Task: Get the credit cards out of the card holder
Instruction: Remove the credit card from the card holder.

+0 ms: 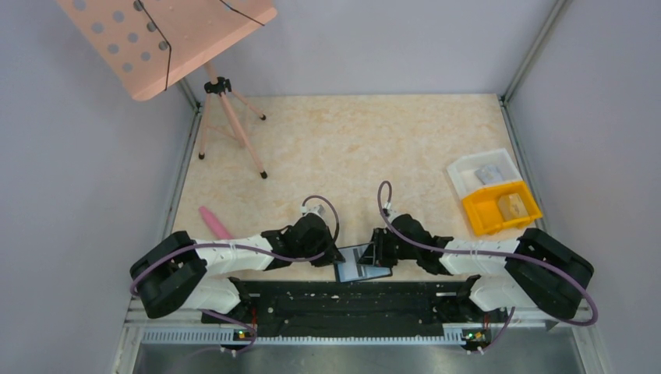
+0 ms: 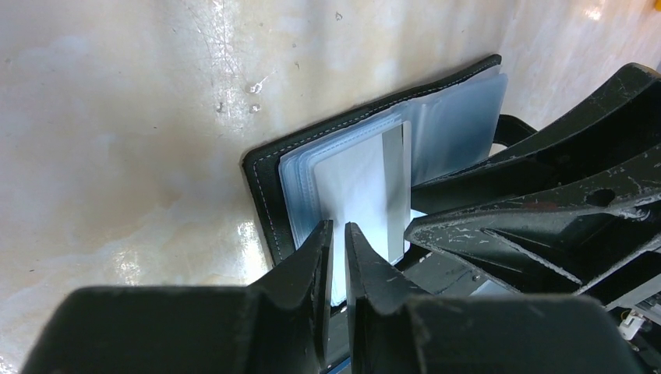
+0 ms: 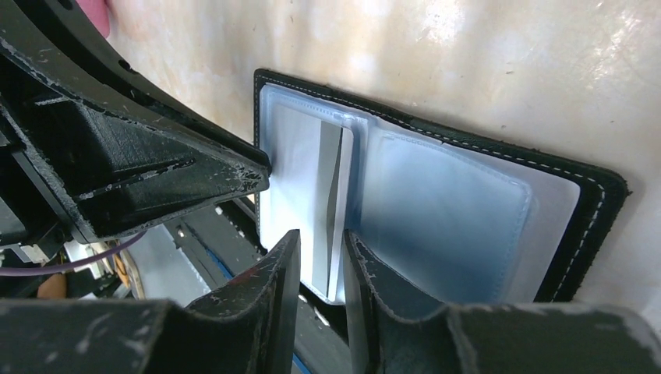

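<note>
Well left of the card holder (image 1: 360, 269) a pink stick (image 1: 212, 222) lies on the table (image 1: 351, 148).

My left gripper (image 2: 337, 241) comes at the holder's left edge, clenched on the near rim of a pale sleeve (image 2: 351, 179). Whether a card sits inside that pinch I cannot tell.

The holder lies open and flat between my two grippers, clear pockets up.

At its fold a silvery card (image 3: 331, 195) stands a little proud of its pocket.

My right gripper (image 3: 321, 257) reaches in from the holder's right, its jaws straddling that card's near edge with little room to spare. I cannot tell whether they actually bite it.

Well right of the holder are a clear tray (image 1: 482, 170) and a yellow bin (image 1: 499, 206).

I see no card lying free of the holder, so I judge the task barely begun. One card looks about to be drawn, and the pocket on the right already looks empty.
</note>
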`<action>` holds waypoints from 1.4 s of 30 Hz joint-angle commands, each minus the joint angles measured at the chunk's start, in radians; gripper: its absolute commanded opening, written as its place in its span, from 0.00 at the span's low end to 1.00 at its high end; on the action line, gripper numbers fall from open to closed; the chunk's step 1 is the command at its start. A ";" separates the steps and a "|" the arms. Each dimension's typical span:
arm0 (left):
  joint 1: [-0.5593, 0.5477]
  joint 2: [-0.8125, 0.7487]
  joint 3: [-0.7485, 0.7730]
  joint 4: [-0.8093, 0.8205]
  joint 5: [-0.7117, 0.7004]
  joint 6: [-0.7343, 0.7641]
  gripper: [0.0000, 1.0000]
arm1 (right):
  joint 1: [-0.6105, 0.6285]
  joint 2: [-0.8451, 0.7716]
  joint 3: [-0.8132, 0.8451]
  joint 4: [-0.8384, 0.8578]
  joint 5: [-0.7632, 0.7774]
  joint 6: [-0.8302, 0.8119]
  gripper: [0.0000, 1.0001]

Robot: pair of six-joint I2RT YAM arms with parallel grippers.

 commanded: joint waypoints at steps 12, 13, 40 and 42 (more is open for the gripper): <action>-0.018 0.017 -0.003 -0.006 -0.021 0.005 0.17 | -0.040 -0.008 -0.047 0.161 -0.083 0.011 0.23; -0.020 0.020 -0.003 -0.006 -0.021 0.003 0.17 | -0.048 0.000 -0.058 0.193 -0.097 0.020 0.21; -0.028 0.014 0.029 -0.121 -0.075 0.003 0.17 | -0.114 0.019 -0.133 0.342 -0.167 0.048 0.00; -0.028 0.010 0.035 -0.143 -0.086 0.007 0.17 | -0.128 -0.003 -0.141 0.324 -0.169 0.042 0.00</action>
